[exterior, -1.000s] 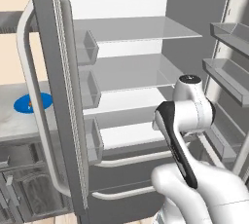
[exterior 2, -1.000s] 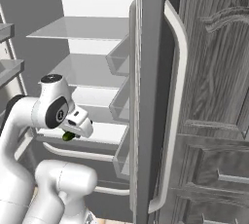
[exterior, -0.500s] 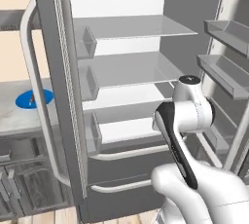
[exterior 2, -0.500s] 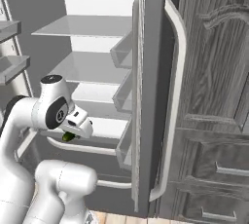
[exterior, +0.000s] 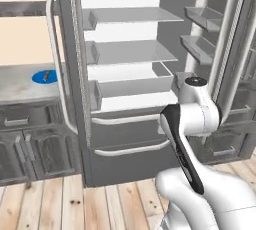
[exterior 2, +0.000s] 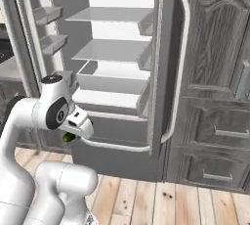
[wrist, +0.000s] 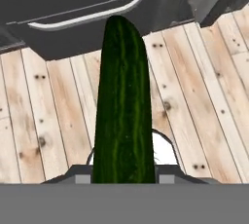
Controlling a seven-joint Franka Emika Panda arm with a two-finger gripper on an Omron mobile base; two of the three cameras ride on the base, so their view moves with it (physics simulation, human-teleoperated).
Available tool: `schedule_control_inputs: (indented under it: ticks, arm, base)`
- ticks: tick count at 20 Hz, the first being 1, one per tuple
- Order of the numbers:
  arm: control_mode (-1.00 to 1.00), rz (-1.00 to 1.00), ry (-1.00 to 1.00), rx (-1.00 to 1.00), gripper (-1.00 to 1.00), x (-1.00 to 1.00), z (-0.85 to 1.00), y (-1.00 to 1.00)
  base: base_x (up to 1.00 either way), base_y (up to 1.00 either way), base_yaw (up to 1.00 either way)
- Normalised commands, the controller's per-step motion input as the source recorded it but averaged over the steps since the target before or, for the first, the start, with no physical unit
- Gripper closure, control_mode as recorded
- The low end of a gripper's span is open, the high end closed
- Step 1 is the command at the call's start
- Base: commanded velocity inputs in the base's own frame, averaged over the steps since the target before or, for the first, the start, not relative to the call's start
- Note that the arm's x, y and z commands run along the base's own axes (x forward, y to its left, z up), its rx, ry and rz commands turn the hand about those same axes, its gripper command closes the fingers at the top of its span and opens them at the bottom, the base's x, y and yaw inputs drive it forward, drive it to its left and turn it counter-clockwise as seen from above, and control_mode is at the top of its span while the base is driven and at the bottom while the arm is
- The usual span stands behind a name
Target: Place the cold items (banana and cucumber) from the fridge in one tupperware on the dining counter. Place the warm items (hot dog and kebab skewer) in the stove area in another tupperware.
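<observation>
Pincer (wrist: pixel 124 179) clamped on cucumber (wrist: pixel 124 101), long axis pointing 12 o'clock toward fridge (exterior: pixel 125 99), floor below.

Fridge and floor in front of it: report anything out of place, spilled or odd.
Both doors of the fridge stand wide open, which fits the job. The shelves look bare, nothing spilled. The wood floor is clean. The gripper holds the cucumber lengthwise, pointing forward toward the fridge, in a steady-looking grip. Nothing else stands out.
</observation>
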Motion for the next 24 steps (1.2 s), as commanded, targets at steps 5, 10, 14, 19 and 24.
schedule_control_inputs:
  ticks: [5, 10, 14, 19, 24]
  arm:
    - [1.0, 0.0, 0.0, 0.0, 1.0, 0.0, 0.0, 0.0]
    - [1.0, 0.0, 0.0, 0.0, 1.0, 0.0, 0.0, 0.0]
    - [1.0, 0.0, 0.0, 0.0, 1.0, 0.0, 0.0, 0.0]
    - [1.0, 0.0, 0.0, 0.0, 1.0, 0.0, 0.0, 0.0]
    - [1.0, 0.0, 0.0, 0.0, 1.0, 0.0, 0.0, 0.0]
  base:
    - [-1.0, 0.43, 0.5]
    - [-0.75, 0.44, 0.86]
    - [-0.32, 0.33, 0.98]
    - [-0.2, 0.29, 1.0]
    - [-0.21, 0.27, 1.0]
